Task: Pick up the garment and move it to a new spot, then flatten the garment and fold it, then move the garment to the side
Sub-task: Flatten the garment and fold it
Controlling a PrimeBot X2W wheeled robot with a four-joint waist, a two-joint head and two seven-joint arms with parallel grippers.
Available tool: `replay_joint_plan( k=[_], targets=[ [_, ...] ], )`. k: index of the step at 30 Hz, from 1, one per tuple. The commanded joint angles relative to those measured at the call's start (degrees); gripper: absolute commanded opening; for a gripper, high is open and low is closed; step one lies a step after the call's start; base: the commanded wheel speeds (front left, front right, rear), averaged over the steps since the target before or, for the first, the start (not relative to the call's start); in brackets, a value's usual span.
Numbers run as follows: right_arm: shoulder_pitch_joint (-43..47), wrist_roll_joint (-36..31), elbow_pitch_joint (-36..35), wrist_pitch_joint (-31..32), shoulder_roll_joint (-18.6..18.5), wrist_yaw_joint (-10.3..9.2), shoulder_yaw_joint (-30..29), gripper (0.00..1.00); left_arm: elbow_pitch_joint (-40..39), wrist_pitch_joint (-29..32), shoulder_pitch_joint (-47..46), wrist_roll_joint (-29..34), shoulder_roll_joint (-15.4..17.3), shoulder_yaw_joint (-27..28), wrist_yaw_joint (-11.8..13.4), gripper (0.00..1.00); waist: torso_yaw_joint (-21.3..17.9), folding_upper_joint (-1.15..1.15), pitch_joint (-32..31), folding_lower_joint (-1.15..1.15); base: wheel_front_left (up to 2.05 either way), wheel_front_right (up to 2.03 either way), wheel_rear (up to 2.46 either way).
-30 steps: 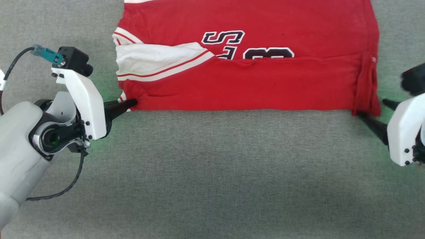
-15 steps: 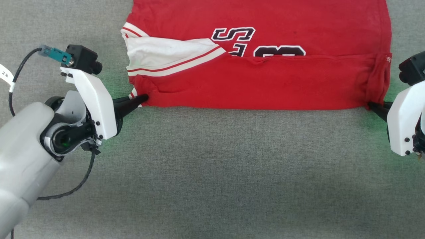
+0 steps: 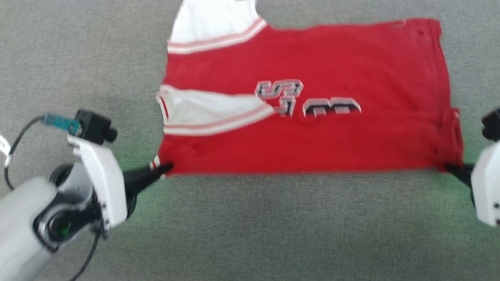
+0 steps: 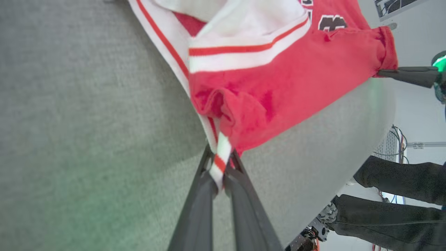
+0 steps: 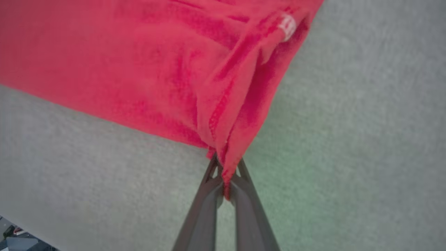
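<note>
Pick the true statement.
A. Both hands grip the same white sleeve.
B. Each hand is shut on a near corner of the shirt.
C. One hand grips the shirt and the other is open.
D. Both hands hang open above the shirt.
B: the left hand pinches the striped near corner of the shirt, and the right hand pinches the red corner at the other end.

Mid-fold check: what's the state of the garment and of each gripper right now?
garment: partly folded, near edge pulled taut between the grippers.
left gripper: shut on the garment's striped near corner.
right gripper: shut on the garment's other near corner.
</note>
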Motion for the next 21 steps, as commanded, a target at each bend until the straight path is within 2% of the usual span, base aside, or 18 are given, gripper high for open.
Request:
replay_joint_plan(
  k=[1,5,12,13,14,15,16,17,18,19,21],
  targets=[
    [1.39,0.23,-0.42,0.50,-0.69,-0.02,-0.56,0.00,-0.85,-0.50,1.41,0.12,0.83,-0.13,-0.11,0.00,0.14,0.00,-0.18,0.00,0.00,0.00,0.00],
    [7.97,0.06,-3.63,2.02,-2.09,-0.02,-3.18,0.00,-5.60,-2.01,5.66,0.34,4.25,-1.11,0.01,0.00,0.68,0.00,-0.79,0.00,0.00,0.00,0.00],
    [13.74,-0.22,-8.44,2.16,1.49,-0.02,-6.95,0.00,-10.33,-4.95,10.09,0.10,5.57,-1.71,1.90,0.00,0.55,0.00,-1.09,0.00,0.00,0.00,0.00],
    [13.89,-0.49,-8.64,1.64,1.99,-0.02,-7.34,0.07,-10.45,-5.09,10.35,0.03,5.45,-1.73,1.96,0.00,0.51,0.00,-1.14,0.00,0.00,0.00,0.00],
    [13.83,-0.99,-8.64,1.14,2.59,-0.02,-7.88,0.41,-10.50,-5.29,10.48,-0.09,5.39,-1.69,2.17,0.00,0.40,0.00,-1.17,0.00,0.00,0.00,0.00],
    [13.77,-1.30,-8.55,0.82,3.21,-0.02,-8.18,0.86,-10.42,-5.39,10.51,-0.21,5.40,-1.67,2.45,0.08,0.28,0.00,-1.22,0.00,0.00,0.00,0.00],
    [13.63,-1.73,-8.51,0.39,3.77,-0.02,-8.45,1.00,-10.30,-5.04,10.58,-0.36,5.50,-1.84,2.61,0.21,0.15,0.00,-1.33,0.00,0.00,0.00,0.00],
    [13.35,-2.28,-8.53,-0.29,4.42,-0.02,-9.03,1.00,-10.34,-4.81,10.65,-0.36,5.72,-1.98,2.73,0.43,-0.05,0.00,-1.40,0.00,0.00,0.00,0.00],
    [13.13,-2.92,-8.54,-1.00,5.17,-0.02,-9.45,1.00,-10.35,-4.96,10.69,-0.36,6.07,-1.80,2.86,0.96,-0.29,0.00,-1.46,0.00,0.00,0.00,0.00],
    [12.98,-3.62,-8.77,-1.69,5.90,-0.02,-9.60,1.00,-10.25,-5.43,10.72,-0.65,6.47,-1.32,3.05,1.00,-0.56,0.00,-1.51,0.00,0.00,0.00,0.00],
    [12.35,-4.96,-9.66,-3.87,7.31,-0.01,-10.10,1.00,-10.22,-6.54,10.46,-0.46,7.57,-0.40,3.32,1.00,-1.23,0.00,-1.58,0.00,0.00,0.00,0.00]
  ],
)
